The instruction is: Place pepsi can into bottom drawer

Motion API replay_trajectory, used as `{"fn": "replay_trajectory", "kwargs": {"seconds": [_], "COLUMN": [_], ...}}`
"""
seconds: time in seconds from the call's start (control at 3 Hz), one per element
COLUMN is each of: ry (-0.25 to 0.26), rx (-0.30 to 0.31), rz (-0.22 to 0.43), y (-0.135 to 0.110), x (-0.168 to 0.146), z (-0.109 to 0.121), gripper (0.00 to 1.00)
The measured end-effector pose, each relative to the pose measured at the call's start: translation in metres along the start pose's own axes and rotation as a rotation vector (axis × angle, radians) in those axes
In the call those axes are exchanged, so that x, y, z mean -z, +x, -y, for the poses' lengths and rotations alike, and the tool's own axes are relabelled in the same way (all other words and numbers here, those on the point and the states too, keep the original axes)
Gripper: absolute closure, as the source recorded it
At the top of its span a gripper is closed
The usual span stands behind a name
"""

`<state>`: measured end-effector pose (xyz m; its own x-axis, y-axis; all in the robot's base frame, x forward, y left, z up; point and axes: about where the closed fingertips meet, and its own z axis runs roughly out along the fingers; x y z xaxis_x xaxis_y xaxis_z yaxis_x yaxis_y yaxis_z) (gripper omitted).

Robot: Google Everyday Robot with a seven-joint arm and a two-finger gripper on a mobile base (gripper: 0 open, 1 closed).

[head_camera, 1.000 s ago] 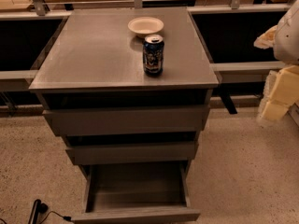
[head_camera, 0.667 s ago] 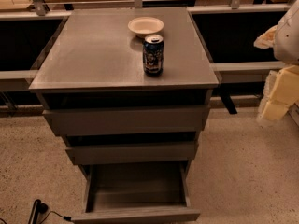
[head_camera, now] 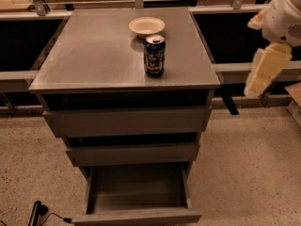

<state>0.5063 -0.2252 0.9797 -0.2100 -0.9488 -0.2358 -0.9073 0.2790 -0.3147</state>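
The pepsi can (head_camera: pixel 154 54), dark blue with a silver top, stands upright on the grey cabinet top (head_camera: pixel 94 55), just in front of a cream round bowl (head_camera: pixel 146 26). The bottom drawer (head_camera: pixel 136 197) is pulled out at the foot of the cabinet, and its shallow tray shows nothing inside. My gripper (head_camera: pixel 263 72), pale cream, hangs from the white arm (head_camera: pixel 284 13) at the right edge of the view. It is beyond the cabinet's right side, apart from the can and holding nothing that I can see.
The two upper drawers (head_camera: pixel 127 121) are pulled out a little, stepped above the bottom one. Dark shelving with metal rails (head_camera: pixel 235 67) runs behind and beside the cabinet. A black cable and plug (head_camera: pixel 37 211) lie on the speckled floor at the bottom left.
The arm and gripper have moved back and a little left, toward the cabinet. The can, the bowl and the drawers have not moved.
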Motion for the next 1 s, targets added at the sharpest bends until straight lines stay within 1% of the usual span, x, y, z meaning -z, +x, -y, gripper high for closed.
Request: {"fn": "replay_trajectory", "kwargs": {"seconds": [0.33,0.67,1.0], "ry": [0.113,0.181,0.174], "rx": [0.053,0.056,0.059], "rz": [0.142,0.363,0.35], "y": [-0.041,-0.079,-0.078], "x": [0.009,0.014,0.014], "z": [0.061,0.107,0.103], "gripper": [0.0,0.0,0.0]}}
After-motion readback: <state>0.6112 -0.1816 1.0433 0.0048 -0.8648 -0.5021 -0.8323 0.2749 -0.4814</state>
